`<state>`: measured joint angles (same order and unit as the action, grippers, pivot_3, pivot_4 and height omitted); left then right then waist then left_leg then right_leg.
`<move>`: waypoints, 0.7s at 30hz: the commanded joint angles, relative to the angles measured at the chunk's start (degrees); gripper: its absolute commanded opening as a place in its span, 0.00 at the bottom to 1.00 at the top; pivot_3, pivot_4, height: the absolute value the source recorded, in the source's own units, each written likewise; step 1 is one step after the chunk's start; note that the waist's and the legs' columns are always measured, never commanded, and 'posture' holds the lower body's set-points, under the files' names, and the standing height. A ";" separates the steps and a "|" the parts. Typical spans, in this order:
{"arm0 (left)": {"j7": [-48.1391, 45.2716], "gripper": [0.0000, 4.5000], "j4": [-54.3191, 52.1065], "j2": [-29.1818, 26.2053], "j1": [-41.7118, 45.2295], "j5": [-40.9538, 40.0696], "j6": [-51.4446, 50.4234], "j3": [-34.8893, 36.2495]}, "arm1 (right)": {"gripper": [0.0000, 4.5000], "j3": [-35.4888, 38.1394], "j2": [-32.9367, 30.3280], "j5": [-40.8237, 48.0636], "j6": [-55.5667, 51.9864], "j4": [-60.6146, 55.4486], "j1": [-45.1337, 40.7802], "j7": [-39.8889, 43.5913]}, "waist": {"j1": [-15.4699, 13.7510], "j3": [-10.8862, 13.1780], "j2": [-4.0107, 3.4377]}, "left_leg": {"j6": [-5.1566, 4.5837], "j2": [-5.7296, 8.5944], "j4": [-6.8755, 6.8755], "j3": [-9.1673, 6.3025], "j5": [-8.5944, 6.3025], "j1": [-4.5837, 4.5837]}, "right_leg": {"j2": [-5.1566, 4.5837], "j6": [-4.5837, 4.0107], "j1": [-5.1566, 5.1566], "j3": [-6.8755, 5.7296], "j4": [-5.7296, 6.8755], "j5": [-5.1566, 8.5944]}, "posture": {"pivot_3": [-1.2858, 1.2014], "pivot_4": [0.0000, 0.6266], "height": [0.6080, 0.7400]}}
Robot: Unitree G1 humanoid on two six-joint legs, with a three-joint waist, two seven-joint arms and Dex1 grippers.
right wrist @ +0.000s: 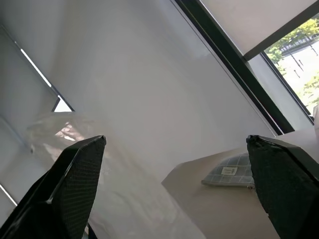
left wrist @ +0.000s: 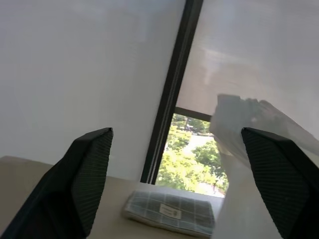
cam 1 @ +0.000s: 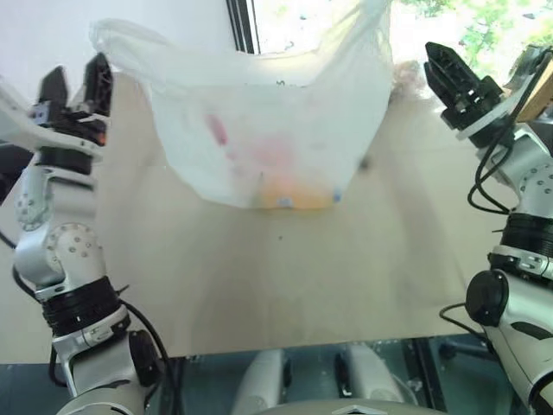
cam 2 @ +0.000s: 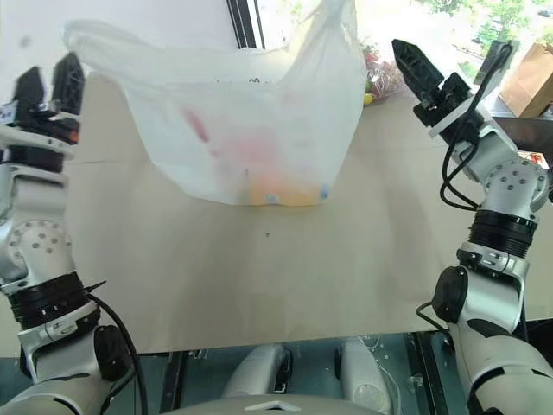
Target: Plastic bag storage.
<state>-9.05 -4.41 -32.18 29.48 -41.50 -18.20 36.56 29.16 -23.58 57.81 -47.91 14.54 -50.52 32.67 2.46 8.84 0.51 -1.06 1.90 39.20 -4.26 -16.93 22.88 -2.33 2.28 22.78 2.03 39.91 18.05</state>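
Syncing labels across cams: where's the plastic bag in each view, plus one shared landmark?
Left eye view: plastic bag upper centre, between the two raised arms, above the table.
Right eye view: upper centre, slightly further left.
Left wrist view: a white crumpled edge beside one finger of the left gripper.
Right wrist view: translucent film behind one finger of the right gripper.
Shared landmark: dark window frame, also in both wrist views.

beige table (cam 1: 285, 294); grey checked pouch (left wrist: 172, 213) near window (left wrist: 192, 159)
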 commanded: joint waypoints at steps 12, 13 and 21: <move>-18.02 0.99 -16.15 6.19 -56.83 15.73 5.76 -13.78 | 1.00 -21.23 -7.00 -24.97 20.40 -20.11 45.06 15.19 | -1.45 -0.14 -0.06 | -0.05 -0.01 -0.40 0.01 -0.03 -0.22 | -0.04 -0.10 0.06 0.27 -0.03 -0.10 | 0.52 0.24 1.00; -19.02 0.99 -15.79 6.85 -59.27 18.19 8.42 -15.83 | 1.00 -21.53 -7.91 -26.47 23.18 -19.05 47.35 16.79 | -1.82 -0.14 -0.06 | -0.19 -0.01 -0.42 -0.02 -0.12 -0.60 | -0.06 -0.09 -0.37 0.26 -0.13 -0.14 | 0.52 0.24 1.00; -21.79 0.99 -17.94 10.61 -64.28 22.63 18.01 -22.20 | 1.00 -22.11 -10.44 -39.36 53.03 -4.03 50.15 23.06 | -1.85 -0.36 -0.30 | -0.40 -0.09 -0.95 0.01 -0.28 -2.18 | -0.12 -0.10 -2.12 0.20 -1.20 -0.12 | 0.52 0.24 1.00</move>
<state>-30.23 -20.41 -22.33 -33.98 -19.75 -1.31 16.29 6.50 -34.14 20.03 1.26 7.82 -0.63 55.06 0.61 8.48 0.20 -1.50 1.81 38.24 -4.24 -17.23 20.74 -2.45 2.19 20.66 2.22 38.71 17.92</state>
